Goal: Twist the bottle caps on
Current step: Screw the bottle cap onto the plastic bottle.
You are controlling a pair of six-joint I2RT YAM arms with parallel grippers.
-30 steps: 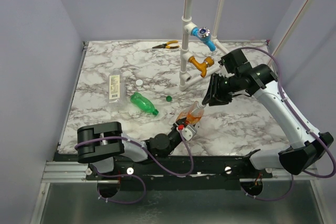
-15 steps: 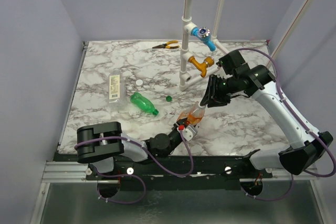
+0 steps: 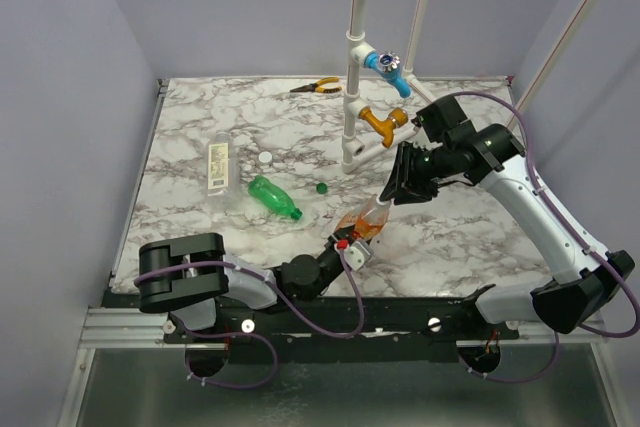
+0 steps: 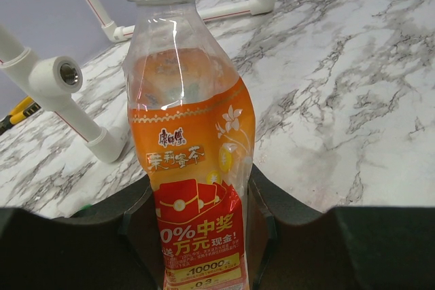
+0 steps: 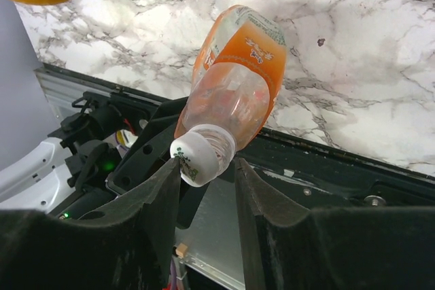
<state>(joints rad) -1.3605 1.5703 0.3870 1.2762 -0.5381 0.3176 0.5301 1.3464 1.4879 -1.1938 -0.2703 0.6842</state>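
Observation:
My left gripper [image 3: 352,244] is shut on the lower body of the wide orange bottle [image 3: 367,217], which tilts up toward the right arm; the left wrist view shows the bottle [image 4: 194,161] between the fingers [image 4: 262,188]. A white cap [image 5: 200,156] sits on its neck. My right gripper [image 5: 207,168] is closed on that cap: the left finger and the right finger both touch it. The slim green bottle [image 3: 273,196], the dark green cap [image 3: 322,187], a small white cap [image 3: 265,158] and the clear labelled bottle [image 3: 219,167] lie on the table to the left.
The white pipe frame [image 3: 356,67] rises at the back centre with a blue tap [image 3: 385,64] and an orange tap handle [image 3: 383,123], close to the right arm. Yellow-handled pliers [image 3: 316,86] lie at the back.
My right gripper has stayed over the bottle's neck. The left arm's base link has moved a little left. The bottle stays held.

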